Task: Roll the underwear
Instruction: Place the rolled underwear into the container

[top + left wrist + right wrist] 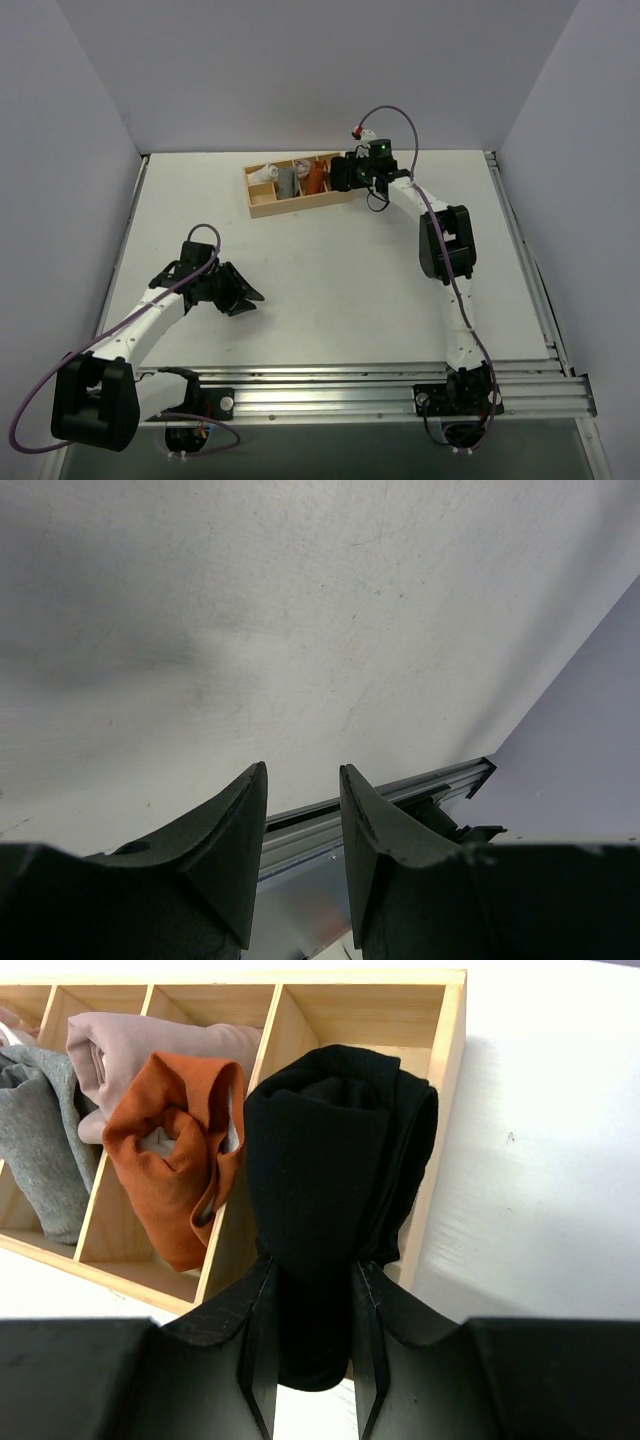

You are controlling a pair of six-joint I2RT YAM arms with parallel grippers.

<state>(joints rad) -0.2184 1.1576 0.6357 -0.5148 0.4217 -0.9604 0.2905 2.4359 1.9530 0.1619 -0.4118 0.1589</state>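
Underwear (335, 1170), black and rolled into a thick bundle, sits pinched in my right pincer (314, 1262), both fingers pressed into its lower end at the bottom centre of the right wrist view. Its long axis runs straight up the frame, from between my fingers at the bottom to a rounded, folded end pointing at the top. That upper end lies in the end compartment at the right of the wooden tray (446, 1110), and the lower part crosses the tray's near wall. I cannot tell whether it touches the compartment floor. Just to its left, in the next compartment, is an orange-brown roll (175, 1150), then a pale roll (140, 1045) and a grey roll (40, 1140) further left. In the top view the bundle shows as a dark mass at the tray's right end, upper centre. My left pincer (302, 770) is spread and holds nothing, over the bare white worktop (330, 270) at the lower left, well apart from the tray.
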